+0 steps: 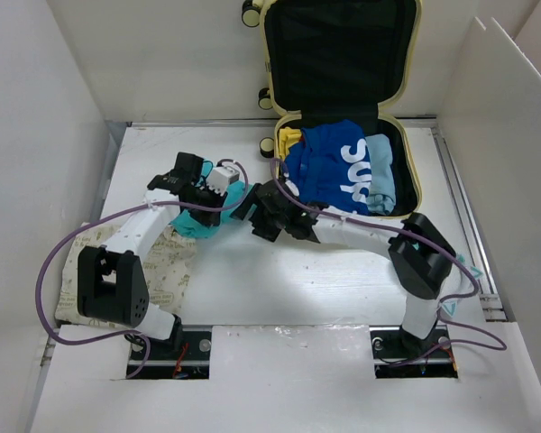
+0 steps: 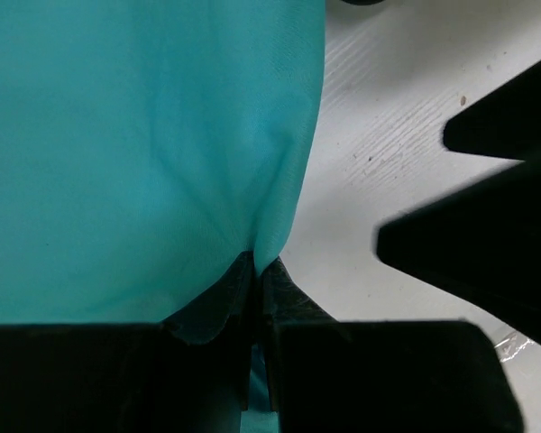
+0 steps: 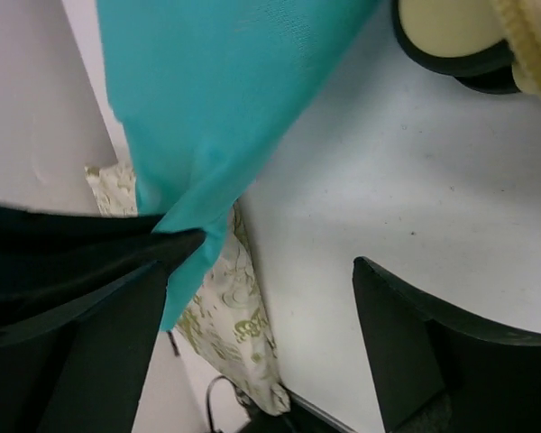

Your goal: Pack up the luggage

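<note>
The luggage (image 1: 343, 63), a pale yellow hard-shell suitcase with black lining and small black-and-cream wheels (image 1: 267, 97) on its left side, lies open at the counter's (image 1: 279, 280) far edge, right of middle, lid upright, base holding folded clothes (image 1: 338, 171).

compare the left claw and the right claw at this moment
The left claw is shut, pinching a fold of the teal cloth; the right claw stands open, gripping nothing, its fingers still short of the cloth. Both are black and sit at the same cloth.
</note>
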### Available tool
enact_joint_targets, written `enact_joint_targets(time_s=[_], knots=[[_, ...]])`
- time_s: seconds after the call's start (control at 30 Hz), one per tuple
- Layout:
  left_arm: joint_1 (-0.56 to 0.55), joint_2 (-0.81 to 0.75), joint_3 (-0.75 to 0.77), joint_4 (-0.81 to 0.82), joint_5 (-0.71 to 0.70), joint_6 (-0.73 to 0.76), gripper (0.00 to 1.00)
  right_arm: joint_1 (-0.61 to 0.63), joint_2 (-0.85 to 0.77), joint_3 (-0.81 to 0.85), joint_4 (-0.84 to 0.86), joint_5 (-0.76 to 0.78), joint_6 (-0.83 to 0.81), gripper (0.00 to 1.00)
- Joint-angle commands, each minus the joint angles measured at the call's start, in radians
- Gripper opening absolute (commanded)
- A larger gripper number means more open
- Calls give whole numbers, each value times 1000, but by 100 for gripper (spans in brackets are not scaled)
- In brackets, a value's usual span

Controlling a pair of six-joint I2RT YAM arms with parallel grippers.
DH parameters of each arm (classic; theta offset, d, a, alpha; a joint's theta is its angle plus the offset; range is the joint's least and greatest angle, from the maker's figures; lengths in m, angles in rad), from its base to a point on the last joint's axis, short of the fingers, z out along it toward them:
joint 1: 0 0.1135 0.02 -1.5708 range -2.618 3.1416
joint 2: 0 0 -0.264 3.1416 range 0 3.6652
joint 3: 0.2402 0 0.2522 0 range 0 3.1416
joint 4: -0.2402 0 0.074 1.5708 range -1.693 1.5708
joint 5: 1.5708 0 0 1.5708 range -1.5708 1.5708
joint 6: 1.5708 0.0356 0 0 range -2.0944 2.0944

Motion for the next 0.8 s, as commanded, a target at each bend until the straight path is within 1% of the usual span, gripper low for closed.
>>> enact_joint_targets(time_s=[0.0, 0.03, 0.13, 0.23, 0.33, 0.43, 0.53, 0.6, 0.73, 0.77], knots=[[-5, -48, -6, 43, 54, -17, 0, 13, 58, 43, 87, 55, 230, 88], [-5, -59, -17, 43, 63, -17, 0, 22, 78, 54, 87, 55, 247, 91], [-5, -68, -28, 52, 63, -8, 0, 22, 134, 88, 119, 67, 324, 93], [-5, -68, -37, 43, 63, 12, 0, 22, 170, 125, 128, 98, 362, 99], [-5, -78, -37, 43, 72, 21, 0, 22, 221, 178, 128, 108, 371, 99], [-5, -78, -26, 32, 65, 21, 0, 22, 253, 188, 128, 87, 411, 99], [-5, -78, -17, 5, 65, 52, 0, 13, 285, 206, 128, 99, 421, 99], [-5, -68, -17, -5, 106, 69, 0, 13, 315, 232, 128, 99, 421, 99], [-5, -58, -8, -26, 108, 105, 0, 3, 374, 295, 110, 47, 402, 99], [-5, -48, -8, -26, 108, 115, 0, 3, 390, 312, 96, 36, 390, 98]])
